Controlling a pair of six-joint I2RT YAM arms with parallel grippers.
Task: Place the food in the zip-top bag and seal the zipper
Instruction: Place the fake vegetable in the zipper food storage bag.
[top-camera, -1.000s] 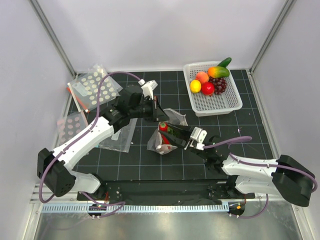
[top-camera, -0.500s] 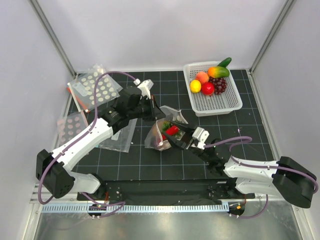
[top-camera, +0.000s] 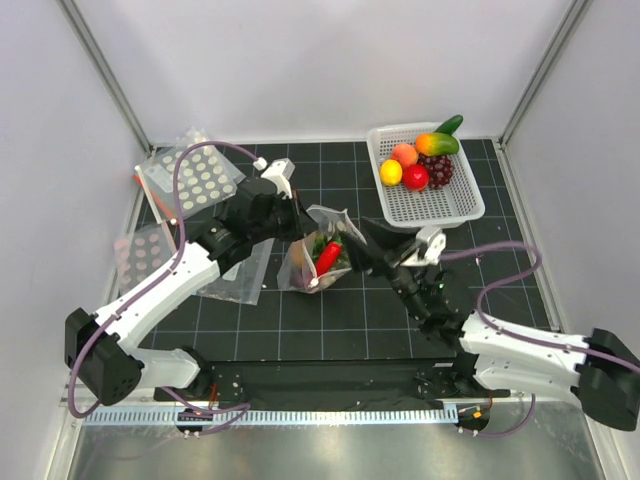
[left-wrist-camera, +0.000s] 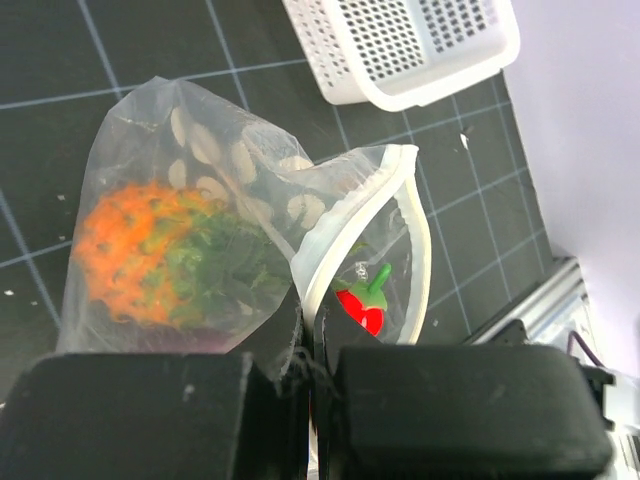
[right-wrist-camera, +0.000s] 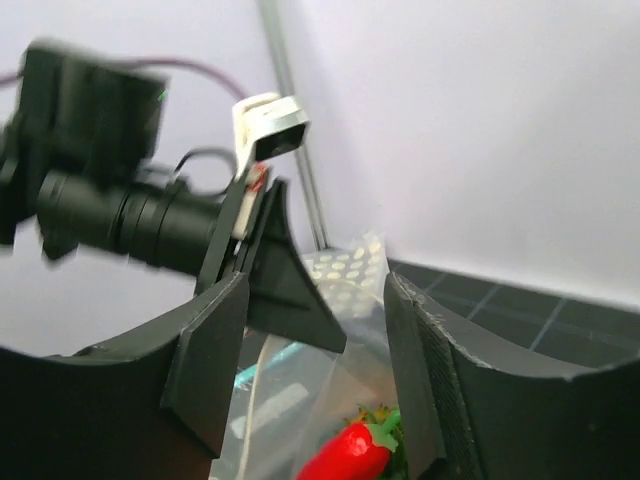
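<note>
Loading step: my left gripper (left-wrist-camera: 315, 350) pinches the zip-top bag (left-wrist-camera: 200, 200) rim; right gripper (right-wrist-camera: 315, 330) gapes empty, chili pepper (left-wrist-camera: 365, 305) seemingly inside. Next I'd withdraw.

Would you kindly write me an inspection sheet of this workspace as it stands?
Surface: black gridded mat, no spills seen.
Job's things: dotted zip-top bag held up, mouth open; pineapple inside; chili pepper just inside the mouth; zipper unsealed.
Clutter: white basket holding peach, lemon, mango, grapes, red fruit; spare bags far left.
Grippers: left gripper, jaws shut on the bag's mouth edge; right gripper, jaws open, holding nothing.
Cables: purple cables looped over both arms.
Surroundings: white walls, metal frame posts.
</note>
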